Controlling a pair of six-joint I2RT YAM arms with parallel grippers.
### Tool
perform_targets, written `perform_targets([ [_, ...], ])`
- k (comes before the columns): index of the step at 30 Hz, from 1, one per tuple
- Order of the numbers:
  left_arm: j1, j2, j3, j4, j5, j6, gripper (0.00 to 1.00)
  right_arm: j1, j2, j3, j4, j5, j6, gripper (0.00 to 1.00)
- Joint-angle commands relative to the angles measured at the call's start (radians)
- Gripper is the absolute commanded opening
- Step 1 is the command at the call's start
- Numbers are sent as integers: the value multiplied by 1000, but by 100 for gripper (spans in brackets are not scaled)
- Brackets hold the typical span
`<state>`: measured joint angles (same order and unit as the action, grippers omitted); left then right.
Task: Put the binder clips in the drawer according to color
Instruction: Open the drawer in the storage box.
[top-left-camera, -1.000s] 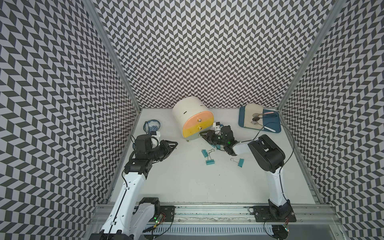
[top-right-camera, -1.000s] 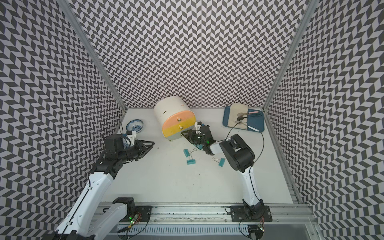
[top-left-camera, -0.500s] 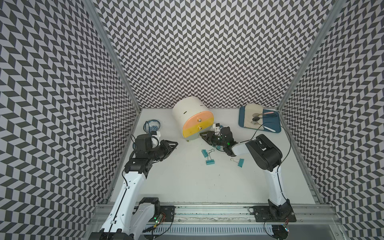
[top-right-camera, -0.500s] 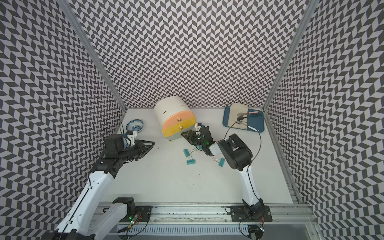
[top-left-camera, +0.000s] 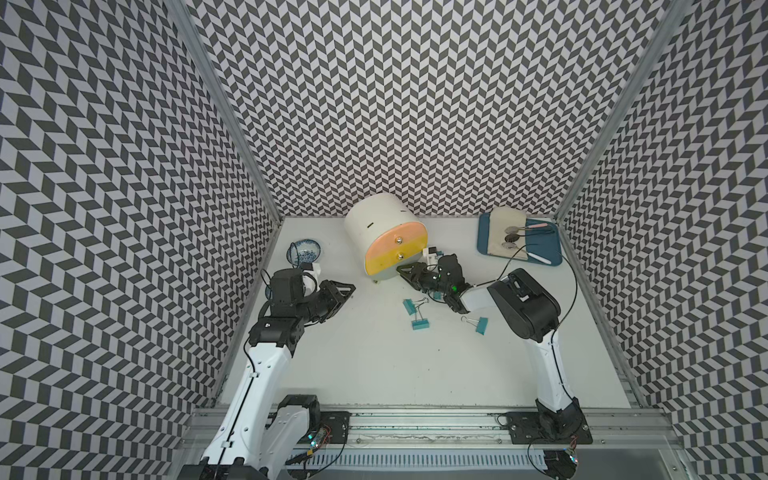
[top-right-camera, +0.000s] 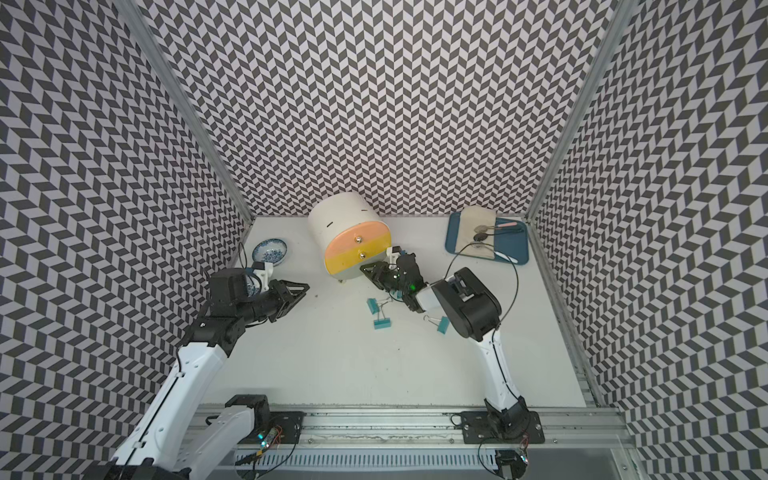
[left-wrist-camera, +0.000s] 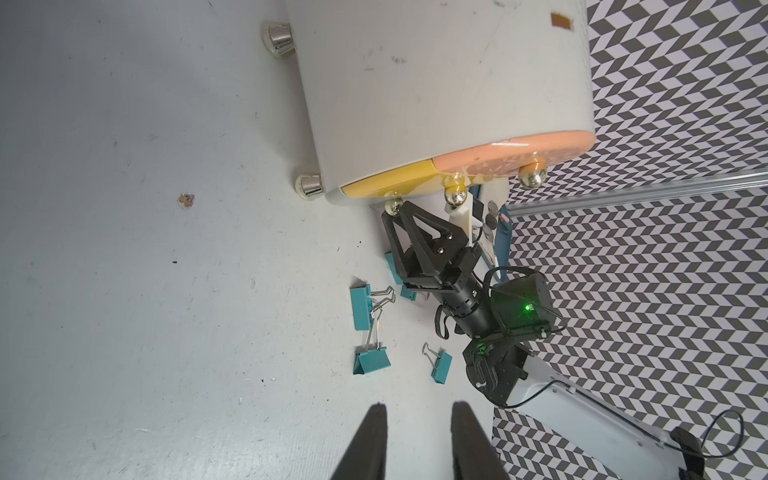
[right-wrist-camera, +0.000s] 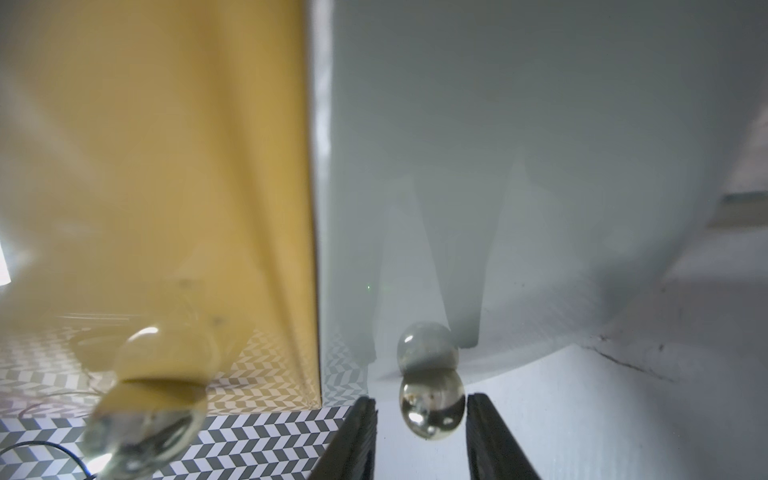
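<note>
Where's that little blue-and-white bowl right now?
In a top view, the bowl sits on the table near its back left corner, left of the drawer cabinet.

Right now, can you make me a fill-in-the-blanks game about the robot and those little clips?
1. The binder clips lying on the table are all coloured ___.
2. The right tool has a shiny round ___ between its fingers.
3. On the drawer, the front just under the pink one is ___.
4. The left tool is open and holds ___.
Missing words: teal; knob; yellow; nothing.
</note>
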<state>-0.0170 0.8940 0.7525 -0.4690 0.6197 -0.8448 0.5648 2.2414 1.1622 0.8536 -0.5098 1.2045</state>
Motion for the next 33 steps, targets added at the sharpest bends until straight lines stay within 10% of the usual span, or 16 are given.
perform_targets([
  [1,8,-11,25,-18,0,24,31,6,27,19,82,16,21,38],
  [33,17,-81,-7,-1,11,-20,31,18,-119,-205,155,13,10,18],
])
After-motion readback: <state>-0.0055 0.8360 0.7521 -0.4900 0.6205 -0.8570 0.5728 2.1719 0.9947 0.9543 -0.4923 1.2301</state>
